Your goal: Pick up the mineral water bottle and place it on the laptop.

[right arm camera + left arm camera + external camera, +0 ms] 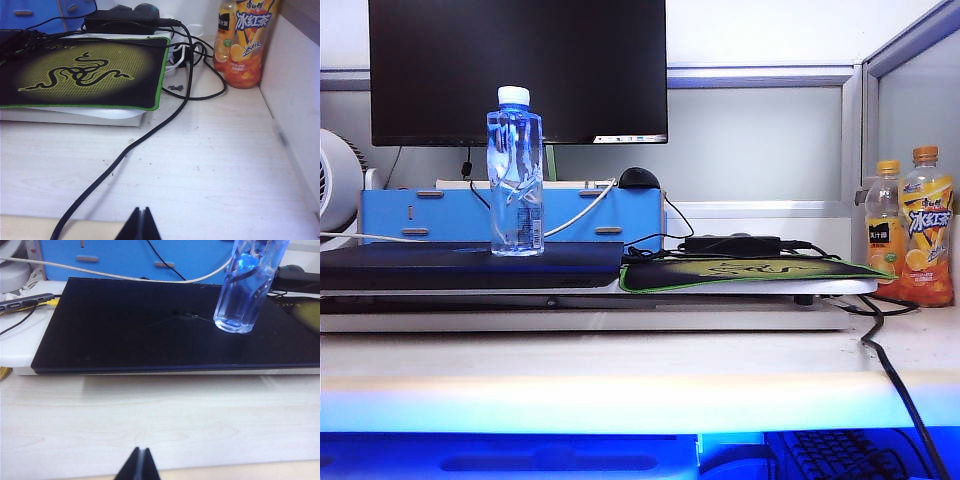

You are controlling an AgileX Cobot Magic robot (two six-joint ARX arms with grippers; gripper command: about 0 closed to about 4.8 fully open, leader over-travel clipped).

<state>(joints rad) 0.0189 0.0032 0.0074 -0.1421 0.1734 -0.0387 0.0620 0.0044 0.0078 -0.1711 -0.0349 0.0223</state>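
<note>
Left wrist view: the slim clear bluish plastic mineral water bottle (245,287) is cut off above its lower body; cap not visible. The flat glossy dark laptop (150,325) runs past the picture edge. Right wrist view: the orange drink bottle (245,42) loses its cap to the frame edge. Exterior view: label print on the water bottle is too small to read.

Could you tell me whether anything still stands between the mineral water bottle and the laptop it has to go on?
Nothing visible does. The mineral water bottle already stands upright on the closed laptop. The left hand sits shut, low over the bare desk in front of the laptop; the right hand sits shut near the mouse pad.
</note>
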